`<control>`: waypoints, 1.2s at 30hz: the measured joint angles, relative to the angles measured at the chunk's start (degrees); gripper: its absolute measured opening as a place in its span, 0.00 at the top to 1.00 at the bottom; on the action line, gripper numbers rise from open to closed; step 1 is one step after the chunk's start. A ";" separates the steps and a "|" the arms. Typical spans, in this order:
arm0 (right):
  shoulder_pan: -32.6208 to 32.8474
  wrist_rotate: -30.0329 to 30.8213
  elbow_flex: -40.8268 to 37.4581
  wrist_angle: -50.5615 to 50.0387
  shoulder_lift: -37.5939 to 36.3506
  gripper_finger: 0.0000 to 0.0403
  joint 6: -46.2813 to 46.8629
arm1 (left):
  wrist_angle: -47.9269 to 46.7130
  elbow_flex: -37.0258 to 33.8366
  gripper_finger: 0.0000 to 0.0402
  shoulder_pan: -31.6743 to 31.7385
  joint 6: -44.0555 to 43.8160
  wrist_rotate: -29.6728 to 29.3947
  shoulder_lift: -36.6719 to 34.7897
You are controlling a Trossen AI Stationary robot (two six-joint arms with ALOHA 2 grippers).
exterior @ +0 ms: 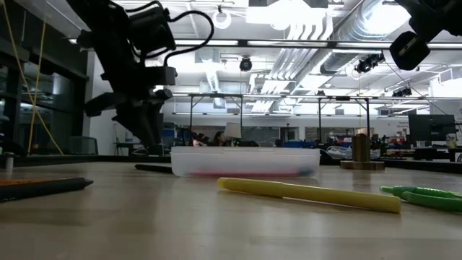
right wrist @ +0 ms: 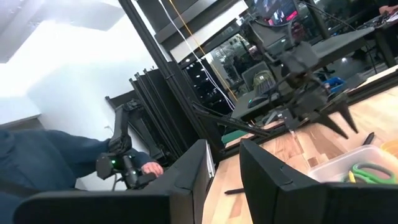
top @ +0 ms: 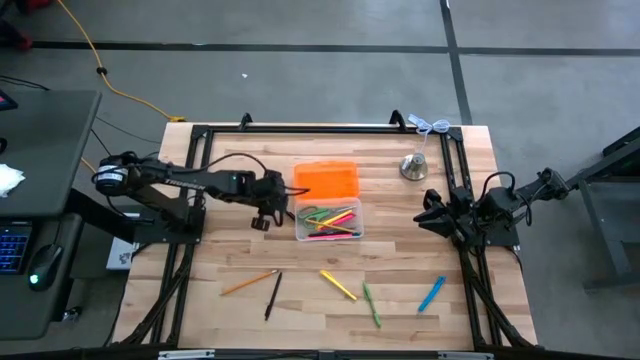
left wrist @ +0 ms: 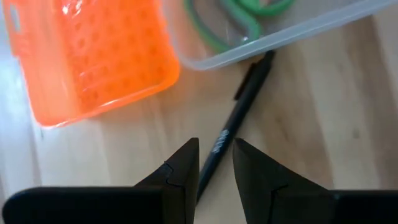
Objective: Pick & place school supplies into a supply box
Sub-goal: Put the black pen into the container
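I am hovering my left gripper over a black pen lying on the worktop just left of the supply box, mid-frame in the high view. My jaws are standing slightly apart, straddling the pen without gripping it. To do this well, I judge I should be keeping the jaws square across the barrel, lowering until the tips nearly touch the wood, then closing. My right gripper, at centre right, is waiting, jaws parted and empty.
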 joint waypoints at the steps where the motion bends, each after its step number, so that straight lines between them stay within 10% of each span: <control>1: 0.00 0.00 0.00 0.00 0.00 0.82 0.19 | -0.02 0.00 0.68 0.68 0.36 0.13 0.00; 36: 0.02 -0.04 0.02 -2.23 0.07 0.82 -0.40 | -8.28 9.14 0.68 1.47 9.12 5.08 12.46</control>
